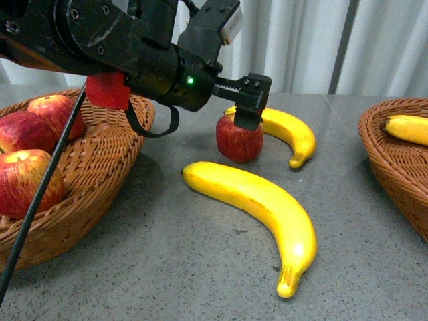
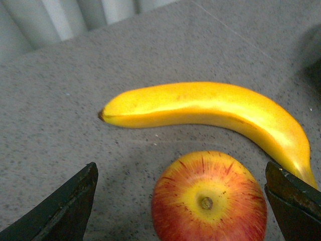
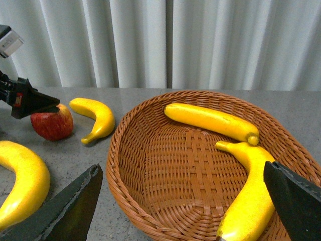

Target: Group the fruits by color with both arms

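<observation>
nearest on the grey counter (image 1: 167, 267) lies a long banana (image 1: 267, 214); beyond it, toward 11 o'clock, a loose apple (image 1: 239, 144) stands stem up; the left hand (image 1: 249, 110) hangs just over it, spread open, its fingers (image 2: 65, 211) clear of the apple's sides; a smaller banana (image 1: 291, 134) curves just behind at 2 o'clock; the left basket (image 1: 107, 160) at 9 o'clock holds three apples (image 1: 27, 177); the right hand (image 3: 183, 173), spread open, hovers over the right basket (image 3: 116, 160) at 3 o'clock, two bananas (image 3: 210, 119) inside.
</observation>
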Tool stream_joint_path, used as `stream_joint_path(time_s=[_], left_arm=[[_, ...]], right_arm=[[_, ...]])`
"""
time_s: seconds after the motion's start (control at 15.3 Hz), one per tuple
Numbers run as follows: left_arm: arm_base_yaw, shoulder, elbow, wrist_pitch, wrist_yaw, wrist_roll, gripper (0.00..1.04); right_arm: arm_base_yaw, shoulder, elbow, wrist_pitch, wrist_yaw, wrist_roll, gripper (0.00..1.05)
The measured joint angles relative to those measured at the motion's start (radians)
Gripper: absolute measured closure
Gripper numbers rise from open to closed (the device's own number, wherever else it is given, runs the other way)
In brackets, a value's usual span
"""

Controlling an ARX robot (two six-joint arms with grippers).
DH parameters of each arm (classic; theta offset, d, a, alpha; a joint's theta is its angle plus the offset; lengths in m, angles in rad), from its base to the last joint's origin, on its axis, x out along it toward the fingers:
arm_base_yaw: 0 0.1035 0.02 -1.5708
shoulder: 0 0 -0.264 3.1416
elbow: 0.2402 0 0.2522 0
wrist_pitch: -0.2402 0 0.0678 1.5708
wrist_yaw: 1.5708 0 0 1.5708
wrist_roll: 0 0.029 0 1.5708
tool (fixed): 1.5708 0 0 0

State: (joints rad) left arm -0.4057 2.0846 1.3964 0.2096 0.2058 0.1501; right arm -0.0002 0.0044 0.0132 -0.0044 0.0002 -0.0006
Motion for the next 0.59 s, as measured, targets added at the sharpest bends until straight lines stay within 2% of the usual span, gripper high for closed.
stream_joint_path(time_s=[0.13, 0.39, 0.46, 0.52, 0.59], left_arm=[[-0.019, 0.035, 0.026, -0.019, 0.032, 0.025, 0.07], [-0.032, 0.101, 0.100, -0.074, 0.031, 0.085, 0.07], [-0.032, 0.107, 0.100, -0.089, 0.031, 0.088, 0.11], [-0.035, 0.117, 0.100, -0.085, 0.031, 0.088, 0.25], [-0.038, 0.117, 0.100, -0.084, 0.031, 0.088, 0.32]], right_arm=[[0.000, 0.000, 0.000, 0.000, 0.000, 0.000, 0.07], [0.000, 0.000, 0.000, 0.000, 0.000, 0.000, 0.07], [0.000, 0.000, 0.000, 0.000, 0.000, 0.000, 0.07], [0.000, 0.000, 0.000, 0.000, 0.000, 0.000, 0.07], [0.000, 0.000, 0.000, 0.000, 0.000, 0.000, 0.07]])
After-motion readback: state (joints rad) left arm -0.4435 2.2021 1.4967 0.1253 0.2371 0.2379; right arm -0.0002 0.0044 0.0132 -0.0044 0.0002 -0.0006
